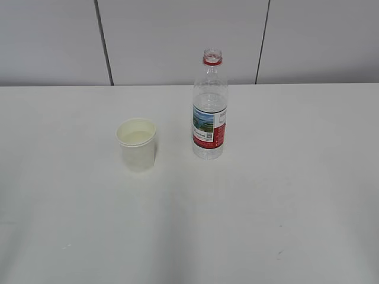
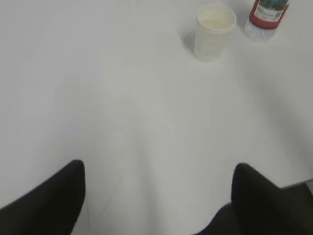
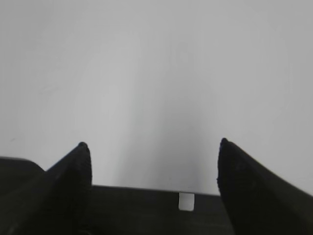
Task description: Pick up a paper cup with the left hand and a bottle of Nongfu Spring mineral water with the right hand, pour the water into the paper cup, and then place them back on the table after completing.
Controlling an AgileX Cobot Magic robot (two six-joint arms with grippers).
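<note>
A white paper cup (image 1: 137,144) stands upright on the white table (image 1: 266,201), left of centre. A clear uncapped bottle (image 1: 209,106) with a red neck ring and a red, blue and white label stands upright just right of it. Neither arm shows in the exterior view. In the left wrist view the cup (image 2: 213,31) and the bottle's base (image 2: 265,18) are far ahead at the top right; my left gripper (image 2: 159,169) is open and empty, well short of them. My right gripper (image 3: 154,147) is open and empty over bare table; cup and bottle are out of its view.
A grey panelled wall (image 1: 177,35) runs behind the table's far edge. A dark band with a small white patch (image 3: 186,201) crosses the bottom of the right wrist view between the fingers.
</note>
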